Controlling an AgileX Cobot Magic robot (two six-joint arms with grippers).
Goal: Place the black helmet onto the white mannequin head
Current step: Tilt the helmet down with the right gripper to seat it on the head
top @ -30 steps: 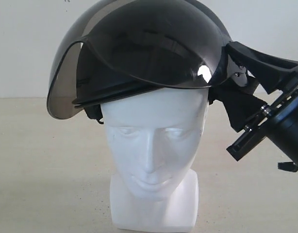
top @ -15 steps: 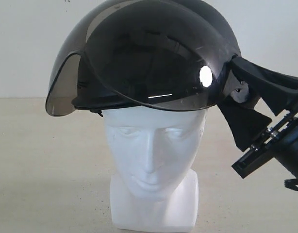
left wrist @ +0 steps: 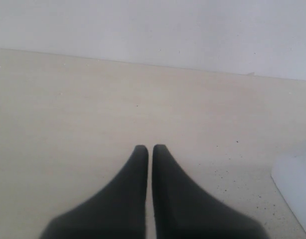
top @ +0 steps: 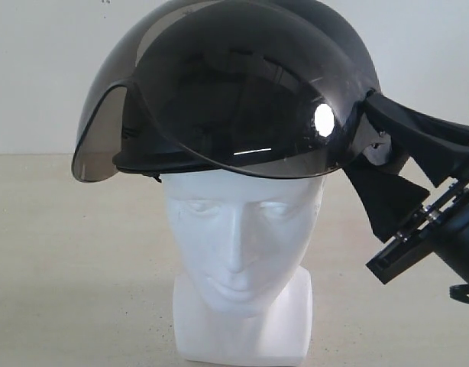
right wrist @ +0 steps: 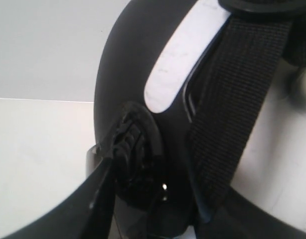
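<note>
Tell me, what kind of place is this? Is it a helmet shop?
Probably a robot test lab, not a shop. There is a pale tabletop and a plain white wall, and a robot's right gripper holds the black helmet over the white mannequin head.

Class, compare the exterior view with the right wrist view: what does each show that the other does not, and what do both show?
Exterior only: the face of the white mannequin head and the tinted visor. Right wrist only: the weave of a black strap, close up. Both: the black helmet, clamped at its rim by the right gripper.
</note>
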